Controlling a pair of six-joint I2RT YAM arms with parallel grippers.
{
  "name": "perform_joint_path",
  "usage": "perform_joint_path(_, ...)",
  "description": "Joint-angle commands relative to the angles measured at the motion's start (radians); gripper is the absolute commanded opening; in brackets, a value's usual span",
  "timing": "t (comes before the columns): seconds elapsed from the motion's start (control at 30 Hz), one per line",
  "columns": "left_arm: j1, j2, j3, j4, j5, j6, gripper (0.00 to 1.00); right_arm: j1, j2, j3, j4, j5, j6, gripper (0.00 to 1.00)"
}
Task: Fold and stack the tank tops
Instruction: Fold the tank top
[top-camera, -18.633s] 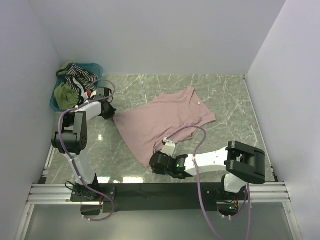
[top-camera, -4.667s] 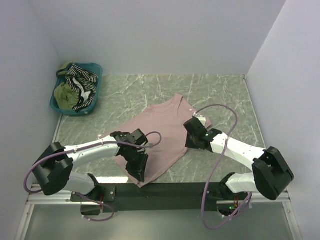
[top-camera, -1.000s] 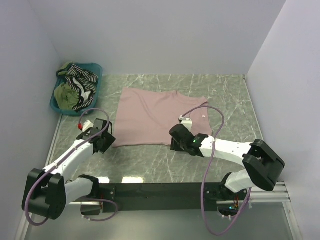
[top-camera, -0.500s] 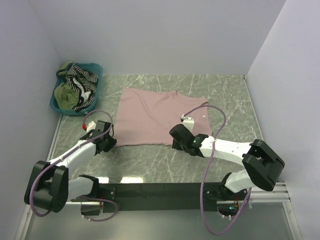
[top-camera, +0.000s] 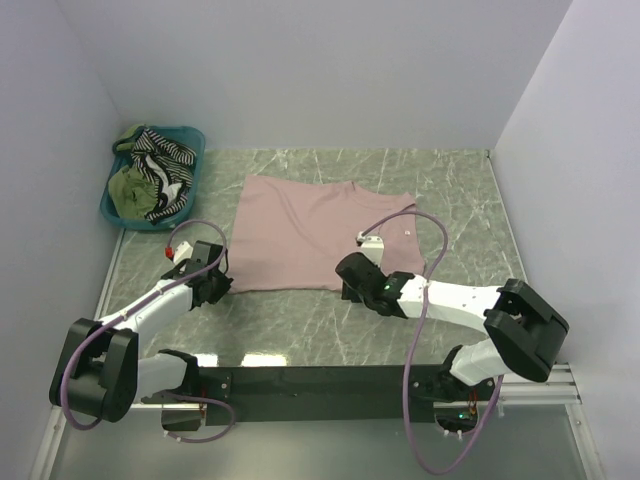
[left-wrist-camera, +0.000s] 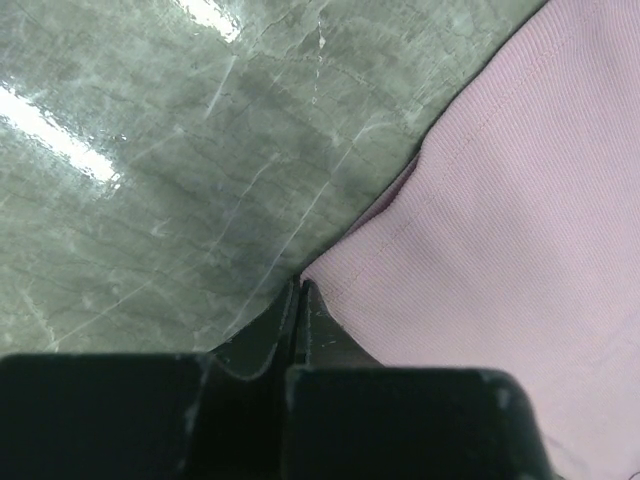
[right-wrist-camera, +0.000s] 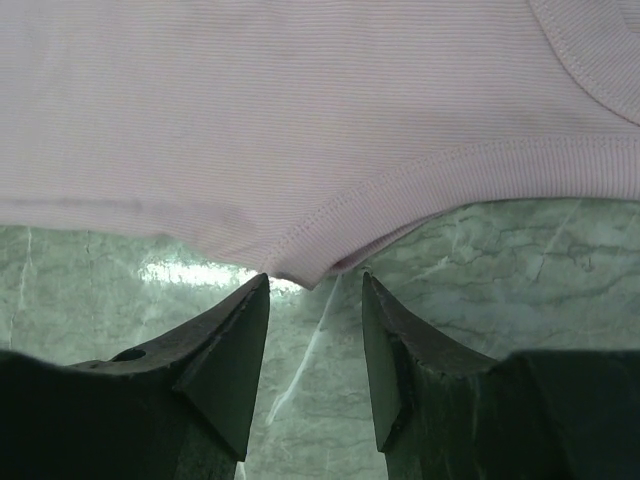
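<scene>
Heaped in the teal basket at the table's far-left corner: two tops, one black-and-white striped top, one olive green top. Spread flat mid-table: one pink tank top. Two arms, both reaching low to its near edge. Left gripper pressed fully closed at the near-left corner; cloth nipped or not, cannot tell. Right gripper partly open, tips flanking the hem, holding nothing.

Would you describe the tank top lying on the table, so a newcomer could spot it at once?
Start at the green marble table and look to its middle. The pink tank top lies spread flat there; unlike the olive top and striped top bundled in the teal basket at the far left corner, it is plain pink.
</scene>
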Motion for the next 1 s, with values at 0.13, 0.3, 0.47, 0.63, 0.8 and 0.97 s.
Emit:
perform_joint_path(0.13,0.003,-0.021,0.019,-0.028,-0.036,0.044,0.01,0.066,-0.041,-0.008,0.031,0.110,-0.020,0.47)
perform_joint_path(0.3,0.003,-0.025,0.039,-0.040,-0.042,0.054,0.01,0.088,-0.015,0.028,0.038,0.161,-0.089,0.45)
perform_joint_path(0.47,0.003,-0.025,0.050,-0.043,-0.040,0.063,0.01,0.089,0.016,0.041,0.093,0.136,-0.167,0.45)
perform_joint_path(0.63,0.003,-0.018,0.057,-0.039,-0.031,0.072,0.01,0.091,0.080,0.057,0.117,0.103,-0.201,0.43)
perform_joint_path(0.8,0.003,-0.021,0.073,-0.042,-0.026,0.081,0.01,0.094,0.099,0.045,0.061,0.103,-0.134,0.42)
perform_joint_path(0.97,0.005,-0.018,0.085,-0.048,-0.022,0.089,0.01,0.095,0.118,0.021,0.067,0.077,-0.109,0.44)
